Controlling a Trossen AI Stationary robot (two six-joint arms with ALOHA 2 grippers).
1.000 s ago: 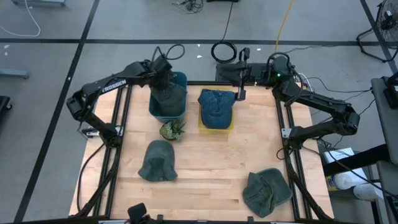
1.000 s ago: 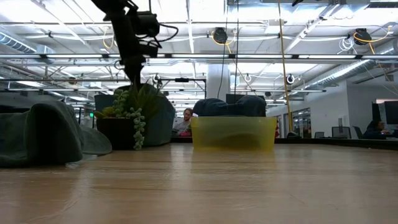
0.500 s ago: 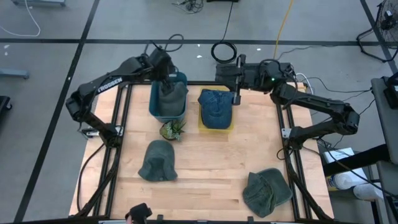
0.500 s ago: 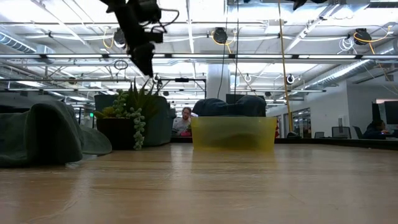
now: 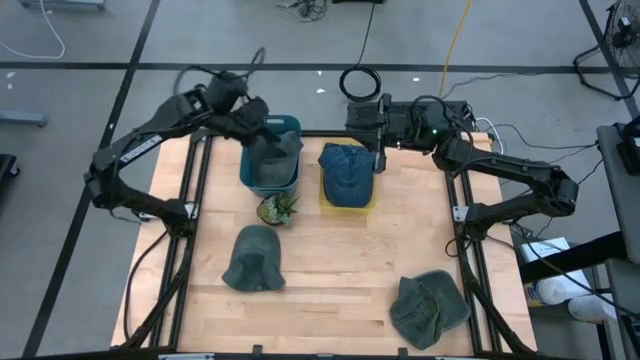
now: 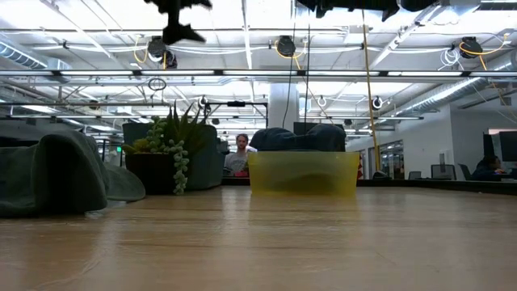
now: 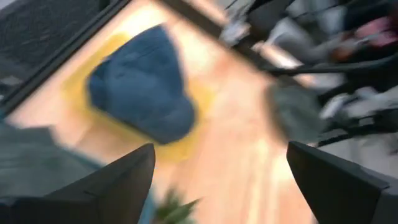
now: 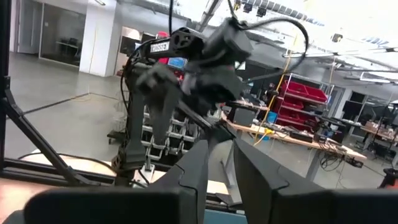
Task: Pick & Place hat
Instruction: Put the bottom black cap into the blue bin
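A grey-green hat (image 5: 274, 160) lies in the teal bin (image 5: 291, 126) at the table's far side. My left gripper (image 5: 258, 130) hangs open above that bin, clear of the hat; in the low view it is high up (image 6: 181, 21), and its wrist view (image 7: 217, 162) shows nothing between the fingers. A blue hat (image 5: 346, 172) (image 7: 140, 102) lies in the yellow bin (image 5: 366, 204) (image 6: 303, 174) beside it. My right gripper (image 5: 377, 148) (image 8: 221, 168) hovers shut over the yellow bin's far right corner, holding nothing.
A potted plant (image 5: 277, 208) (image 6: 166, 149) stands just in front of the teal bin. A grey hat (image 5: 253, 258) (image 6: 48, 174) lies left of the table's middle, a green hat (image 5: 430, 308) at the near right corner. Bare wood lies between them.
My left gripper has opened and let go of the grey-green hat, which now lies in the teal bin. The gripper has risen well above the bin, turning and tipping up from pointing steeply down to a shallower slant.
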